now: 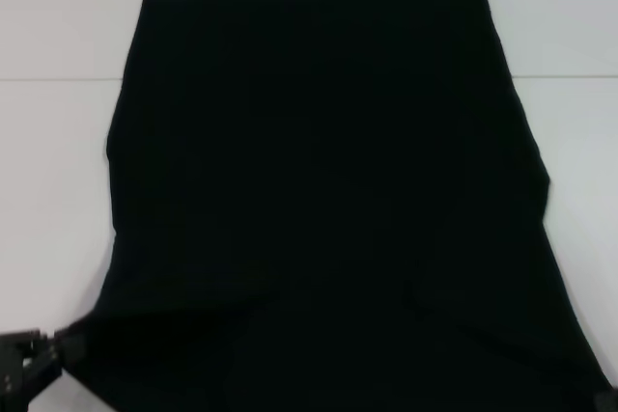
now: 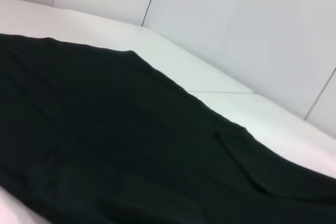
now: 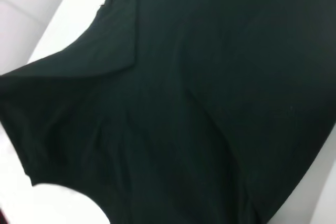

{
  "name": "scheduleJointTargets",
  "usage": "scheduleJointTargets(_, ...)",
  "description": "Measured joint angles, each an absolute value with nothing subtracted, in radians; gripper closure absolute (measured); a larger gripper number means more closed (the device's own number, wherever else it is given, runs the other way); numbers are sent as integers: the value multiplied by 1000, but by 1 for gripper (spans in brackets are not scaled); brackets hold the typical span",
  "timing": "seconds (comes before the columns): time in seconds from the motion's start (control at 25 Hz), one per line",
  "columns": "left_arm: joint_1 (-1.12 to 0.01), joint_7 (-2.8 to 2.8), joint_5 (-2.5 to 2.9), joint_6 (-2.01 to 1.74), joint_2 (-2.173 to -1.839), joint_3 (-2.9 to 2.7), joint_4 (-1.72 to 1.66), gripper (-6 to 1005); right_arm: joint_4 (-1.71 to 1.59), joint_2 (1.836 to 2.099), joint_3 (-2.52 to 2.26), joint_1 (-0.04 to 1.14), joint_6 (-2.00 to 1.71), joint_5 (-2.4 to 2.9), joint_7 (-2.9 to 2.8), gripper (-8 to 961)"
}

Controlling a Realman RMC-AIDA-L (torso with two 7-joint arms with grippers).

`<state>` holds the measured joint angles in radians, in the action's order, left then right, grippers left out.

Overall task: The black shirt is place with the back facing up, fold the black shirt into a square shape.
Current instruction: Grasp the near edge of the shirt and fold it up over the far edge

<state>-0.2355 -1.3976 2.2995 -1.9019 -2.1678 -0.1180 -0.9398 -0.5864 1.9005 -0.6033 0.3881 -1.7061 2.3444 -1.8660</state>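
Down at the near left corner of the table, the left gripper (image 1: 29,362) is sitting right at the edge of the black shirt (image 1: 328,200), beside the sleeve on that side. Its fingers are pinching the cloth; the dark metal is blending into the dark fabric where they meet. The right gripper (image 1: 606,398) is barely peeking in at the near right corner, just a dark sliver against the shirt's edge, and its fingers are pinching the cloth too.

The black shirt is spread across the white table (image 1: 58,190) with its near left corner held up, taking up most of the surface. Its straight hem is lying along the far side, and the cloth is widening toward the near side, where the sleeves are fanning out to either corner. Faint creases are running across the fabric near the front.

From the left wrist view, the shirt (image 2: 115,140) is stretching away in a long dark sheet, with one edge running diagonally across the white table (image 2: 173,61) and pale wall panels (image 2: 252,30) standing behind it.

From the right wrist view, the shirt (image 3: 199,93) is filling nearly everything. One sleeve is spreading out with a fold line crossing it, a curved cut-out in the fabric's edge is showing white table (image 3: 63,205) beneath, and a long soft ridge is running through the body of the cloth.
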Motion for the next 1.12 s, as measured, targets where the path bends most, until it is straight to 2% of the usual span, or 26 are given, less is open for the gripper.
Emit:
scheduleJointTargets(0.32,-182,-1408,2332,-1945,-2174,-105,-923,944,-593,1876,-568,290,-1819,2348,-1747,892)
scheduleJointTargets(0.6,-278,-1425,2328,-1914,-2160,-98,-902,944,-594,1874,-490,356,-1784,2348,-1745,892)
scheduleJointTargets(0.64,-355,-1453,2325,-1870,-2139,-98,-880,944,-594,1875,-475,372,-1773,2348,-1746,892)
scheduleJointTargets(0.72,-409,-1473,2325,-1832,-2120,-101,-852,945,-593,1878,-439,408,-1747,2346,-1749,892)
scheduleJointTargets(0.96,-609,-1526,2333,-1610,-2035,-154,-704,945,-586,1895,-331,520,-1668,2340,-1756,893)
scheduleJointTargets(1.12,-692,-1583,2332,-1430,-2015,-205,-652,946,-570,1904,-322,603,-1520,2340,-1786,893)
